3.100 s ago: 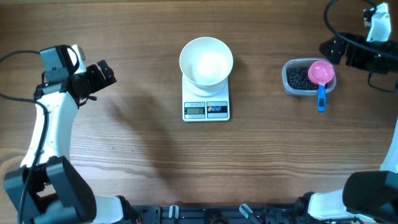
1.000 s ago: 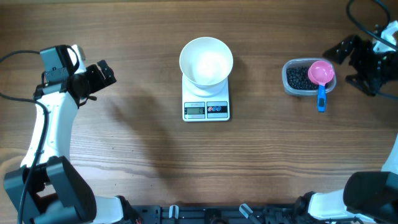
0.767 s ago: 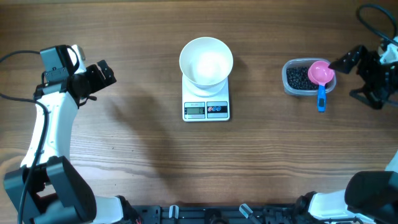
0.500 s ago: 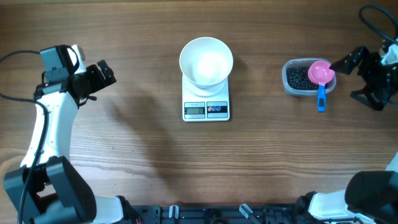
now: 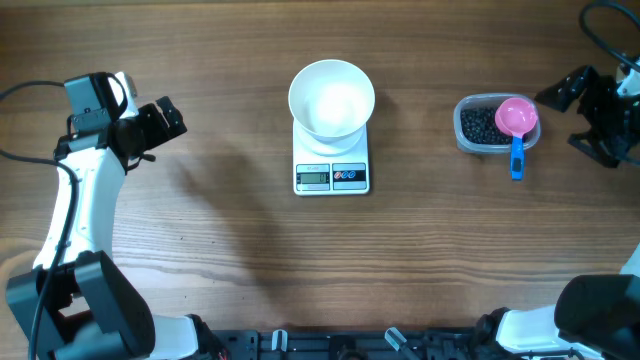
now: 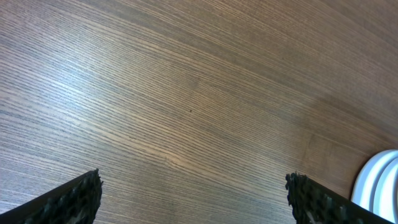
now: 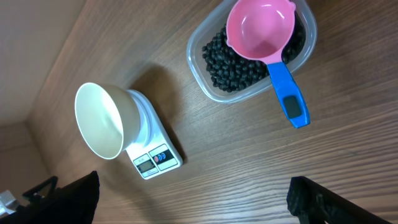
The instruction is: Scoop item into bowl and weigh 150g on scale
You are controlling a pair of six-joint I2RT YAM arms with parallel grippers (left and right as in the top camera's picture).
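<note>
The white bowl [image 5: 332,98] stands on the small white scale [image 5: 332,176] at the table's middle, and it looks empty. The item, a heap of black beans [image 5: 479,124], lies in a clear plastic tub [image 5: 470,145] to the right. A pink scoop with a blue handle [image 5: 516,128] rests across that tub. My right gripper [image 5: 583,118] hovers open just right of the tub, holding nothing. The right wrist view looks down on the beans [image 7: 233,65], scoop [image 7: 266,37], bowl [image 7: 99,121] and scale [image 7: 155,155]. My left gripper [image 5: 168,120] is open at the far left.
Bare wood grain fills the left wrist view, with the bowl's white rim [image 6: 379,186] at the right edge. A black cable [image 5: 600,20] loops at the table's top right corner.
My right arm has swung down from the top right corner to beside the tub, then drifted slightly right. The left arm, bowl, scale and scoop have stayed put.
</note>
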